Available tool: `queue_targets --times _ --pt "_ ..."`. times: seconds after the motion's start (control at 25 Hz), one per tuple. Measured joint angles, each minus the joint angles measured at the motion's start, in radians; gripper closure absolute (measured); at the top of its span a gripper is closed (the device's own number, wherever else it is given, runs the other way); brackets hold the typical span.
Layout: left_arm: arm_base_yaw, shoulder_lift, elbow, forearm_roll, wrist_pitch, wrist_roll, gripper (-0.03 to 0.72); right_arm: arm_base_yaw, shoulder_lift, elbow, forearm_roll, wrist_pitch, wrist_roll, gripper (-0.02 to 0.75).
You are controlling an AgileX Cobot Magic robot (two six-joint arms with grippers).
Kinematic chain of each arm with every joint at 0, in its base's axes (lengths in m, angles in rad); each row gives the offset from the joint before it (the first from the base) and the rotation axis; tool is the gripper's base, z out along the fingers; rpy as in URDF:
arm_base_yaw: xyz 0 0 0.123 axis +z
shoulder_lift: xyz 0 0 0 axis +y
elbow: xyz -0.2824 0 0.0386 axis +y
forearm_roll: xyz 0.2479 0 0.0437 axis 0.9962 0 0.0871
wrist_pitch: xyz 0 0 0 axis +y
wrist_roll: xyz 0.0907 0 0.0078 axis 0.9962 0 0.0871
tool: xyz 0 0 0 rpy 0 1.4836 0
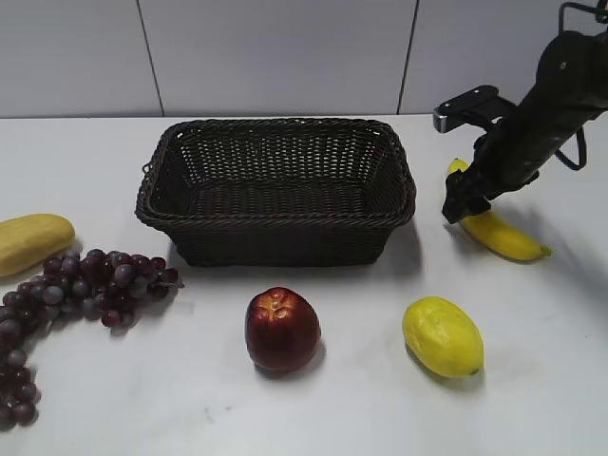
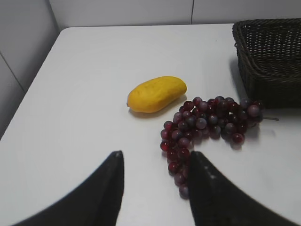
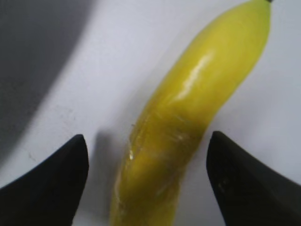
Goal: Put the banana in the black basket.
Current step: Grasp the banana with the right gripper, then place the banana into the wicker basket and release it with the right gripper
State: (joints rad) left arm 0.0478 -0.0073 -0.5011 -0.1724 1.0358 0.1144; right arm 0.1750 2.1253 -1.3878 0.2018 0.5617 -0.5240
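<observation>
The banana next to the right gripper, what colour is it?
Bright yellow, the banana shows best in the right wrist view, lying between the open right gripper fingers.

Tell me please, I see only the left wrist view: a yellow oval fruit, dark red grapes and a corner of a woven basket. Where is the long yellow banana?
Observer: The long curved yellow banana lies on the white table, to the right of the dark woven wicker basket, apart from it.
Operator: Is the right gripper already on it?
Observer: The right gripper is open, one finger on each side of the banana, not closed on it.
Operator: Is something inside the basket?
Observer: No, the basket is empty in the exterior view.
</observation>
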Motion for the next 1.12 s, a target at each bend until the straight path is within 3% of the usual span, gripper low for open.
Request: queue_targets --times 0.16,0.32,0.52,0.68,0.76,0.88,0.96,1.12 --pt "0.000 0.000 0.000 0.000 0.000 0.000 0.251 0.020 0.029 0.000 -0.061 -0.006 0.043 0.204" --pt "0.000 0.000 0.000 0.000 0.000 0.000 0.251 0.022 0.029 0.000 -0.083 -0.009 0.090 0.426" --pt "0.000 0.000 0.000 -0.001 0.000 0.000 0.251 0.022 0.014 -0.036 -0.087 0.090 0.116 0.421" --pt "0.000 0.000 0.000 -0.001 0.000 0.000 0.251 0.022 -0.059 -0.170 -0.075 0.248 0.119 0.421" --pt "0.000 0.000 0.000 -0.001 0.000 0.000 0.251 0.022 -0.089 -0.269 -0.025 0.321 0.095 0.421" --pt "0.000 0.000 0.000 -0.001 0.000 0.000 0.251 0.028 -0.103 -0.432 0.137 0.418 -0.046 0.421" --pt "0.000 0.000 0.000 -0.001 0.000 0.000 0.251 0.057 -0.104 -0.520 0.217 0.443 -0.129 0.421" --pt "0.000 0.000 0.000 -0.001 0.000 0.000 0.251 0.178 -0.103 -0.591 0.230 0.408 -0.249 0.421"
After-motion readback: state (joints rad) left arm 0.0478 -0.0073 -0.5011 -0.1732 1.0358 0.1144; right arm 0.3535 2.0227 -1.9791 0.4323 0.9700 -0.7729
